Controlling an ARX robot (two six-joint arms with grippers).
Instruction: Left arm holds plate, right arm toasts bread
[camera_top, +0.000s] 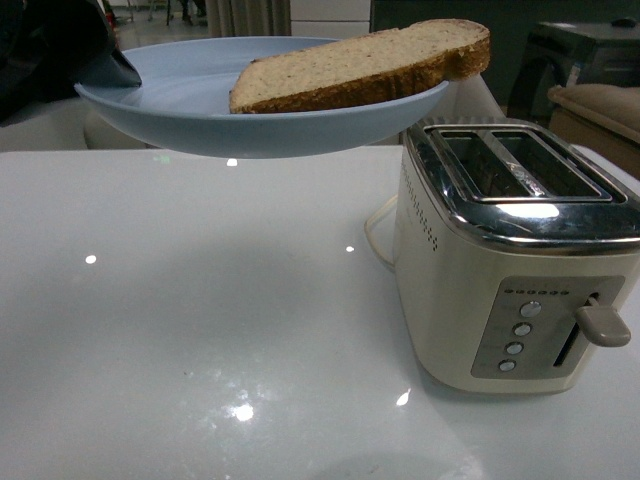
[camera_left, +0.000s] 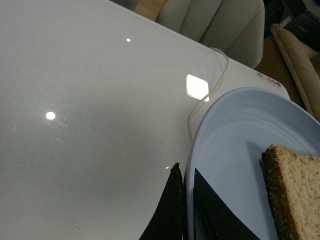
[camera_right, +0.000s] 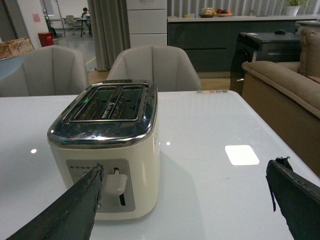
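bread (camera_top: 370, 62): lies flat on plate, one end over the rim on the toaster side | plate (camera_top: 200, 110): held in the air above table (camera_top: 200, 300), just beside toaster (camera_top: 500, 260) | left gripper (camera_left: 185, 172): clamped on plate rim, one jaw each side | right gripper (camera_right: 185, 170): jaws spread wide, holding nothing, facing toaster's lever end

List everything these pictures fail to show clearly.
- Left hand: only the fingers pinching the plate rim show; the front and left wrist views crop its body.
- Bread: underside hidden by the plate; the left wrist view crops most of it.
- Toaster button labels: too small in the front view.
- Right hand: only two spread fingers show, cropped by the right wrist view's edge.
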